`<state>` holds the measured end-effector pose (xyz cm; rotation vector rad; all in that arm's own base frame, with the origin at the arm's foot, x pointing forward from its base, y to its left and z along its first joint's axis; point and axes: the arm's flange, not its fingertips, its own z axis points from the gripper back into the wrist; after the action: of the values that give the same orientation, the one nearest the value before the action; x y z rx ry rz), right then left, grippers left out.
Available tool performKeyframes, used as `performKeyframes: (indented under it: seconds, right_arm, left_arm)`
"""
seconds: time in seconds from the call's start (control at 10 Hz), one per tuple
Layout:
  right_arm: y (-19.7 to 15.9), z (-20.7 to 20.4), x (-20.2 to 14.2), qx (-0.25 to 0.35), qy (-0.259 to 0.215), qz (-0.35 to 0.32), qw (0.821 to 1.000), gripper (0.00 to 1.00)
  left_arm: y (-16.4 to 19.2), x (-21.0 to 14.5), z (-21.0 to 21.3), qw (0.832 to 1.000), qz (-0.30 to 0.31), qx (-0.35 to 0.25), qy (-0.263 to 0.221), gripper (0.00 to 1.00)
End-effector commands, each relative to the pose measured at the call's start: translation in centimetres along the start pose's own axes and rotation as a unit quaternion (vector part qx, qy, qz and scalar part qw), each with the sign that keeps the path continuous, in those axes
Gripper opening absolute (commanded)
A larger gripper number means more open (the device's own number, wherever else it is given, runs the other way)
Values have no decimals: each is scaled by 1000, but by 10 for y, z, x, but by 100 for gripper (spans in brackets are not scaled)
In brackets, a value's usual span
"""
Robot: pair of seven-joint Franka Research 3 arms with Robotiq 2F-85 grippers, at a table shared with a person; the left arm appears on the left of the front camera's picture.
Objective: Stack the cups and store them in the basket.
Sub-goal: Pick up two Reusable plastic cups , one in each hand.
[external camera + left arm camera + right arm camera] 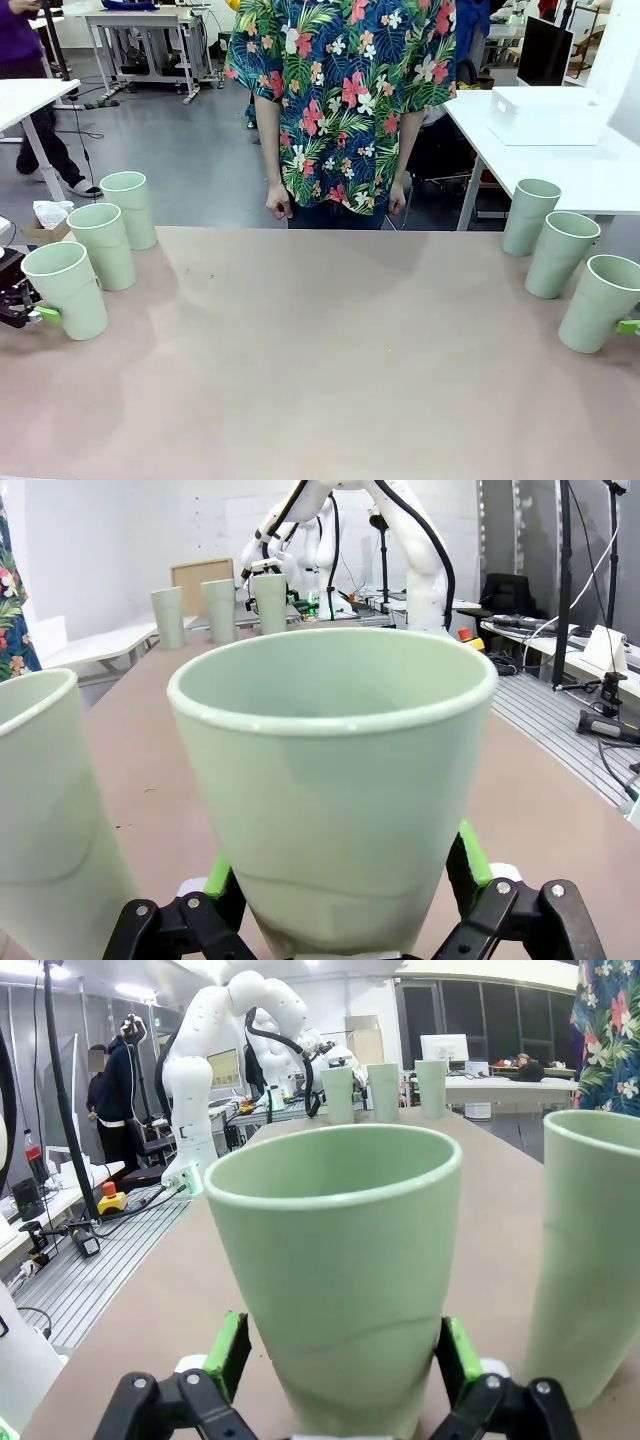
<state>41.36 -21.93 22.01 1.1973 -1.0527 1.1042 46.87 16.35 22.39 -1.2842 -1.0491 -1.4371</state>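
Left fingers (340,865): green pads stand either side of the base of the nearest left cup (330,780); whether they press it or merely straddle it cannot be told
Right fingers (345,1355): spread at their widest around the foot of the nearest right cup (335,1270), pads just beside its wall, no squeeze evident
Cups, left group: three upright in a diagonal row at the tabletop's (320,360) left edge, the nearest (67,288) with a green pad at its base, then the middle (102,245) and the far one (131,208)
Cups, right group: three in a matching row, nearest (600,302), middle (560,253), far (529,216)
Count: six cups, none nested yet
Basket (545,113): probably the white bin on the neighbouring table behind the right row, well apart from the cups
Person (340,100): stands at the far side, hands down
Step in hand: seemingly the first grasp, both arms set on their nearest cups
Next move calls for: closing firmly, lifting straight up, then lowering into a neighbour
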Motion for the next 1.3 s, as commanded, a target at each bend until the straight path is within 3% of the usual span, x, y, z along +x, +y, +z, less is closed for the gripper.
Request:
performKeyframes:
  seconds: [0.0,1.2]
  right_arm:
    - [3,-12,-4,8,12,14,1000,100]
    - [4,-33,0,10,-5,-5,1000,100]
  left_arm:
    - [-16,0,-7,1000,-17,-12,4,100]
    - [-11,6,-30,1000,-20,-17,-9,100]
